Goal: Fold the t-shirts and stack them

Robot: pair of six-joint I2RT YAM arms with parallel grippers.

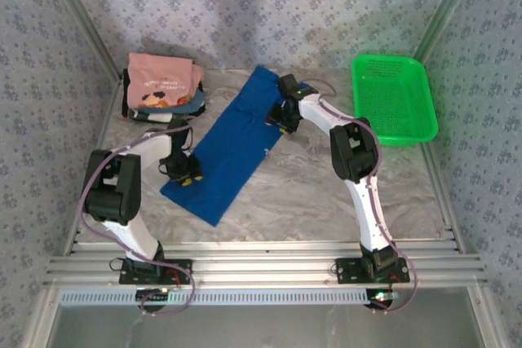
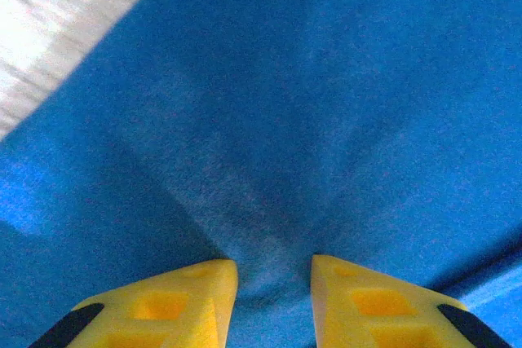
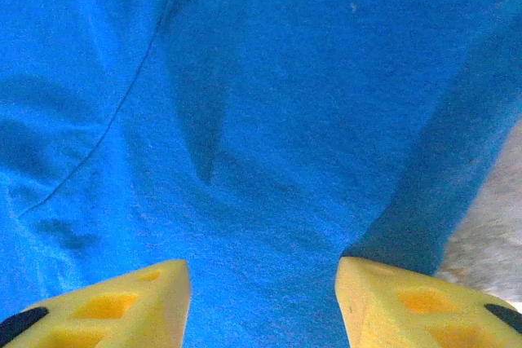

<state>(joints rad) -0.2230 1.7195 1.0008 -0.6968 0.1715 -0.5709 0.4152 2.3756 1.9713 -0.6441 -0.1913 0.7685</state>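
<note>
**Work surface and enclosure.** A grey marbled table [image 1: 326,193] is seen from above. It is enclosed on three sides by walls [image 1: 245,6] covered in a pale blue floral pattern. Ribbed aluminium rails [image 1: 261,266] run along the 6 o'clock edge, where both arm bases are bolted.

**Containers.** A green mesh basket [image 1: 424,95] is set at 2 o'clock, against the right wall and well apart from the cloth.

**Task items.** A blue t-shirt [image 1: 232,152] is laid flat at the centre as a long strip, running diagonally from 12 o'clock to 7 o'clock. A stack is placed at 10 o'clock. A pink t-shirt [image 1: 163,79] with white lettering is on top, and darker t-shirts [image 1: 143,112] are beneath it.

**Grippers.**
- The left gripper [image 1: 186,170] is positioned at the 7 o'clock end of the strip. In its wrist view, the blue t-shirt [image 2: 310,120] is puckered toward the narrow gap of the left gripper [image 2: 273,283], so the cloth is pinched there.
- The right gripper [image 1: 279,120] is positioned at the strip's 1 o'clock edge. In its wrist view, the right gripper [image 3: 263,283] is spread wide, and the blue t-shirt [image 3: 269,79] lies between its fingers. No pinching of the cloth is observed.
</note>
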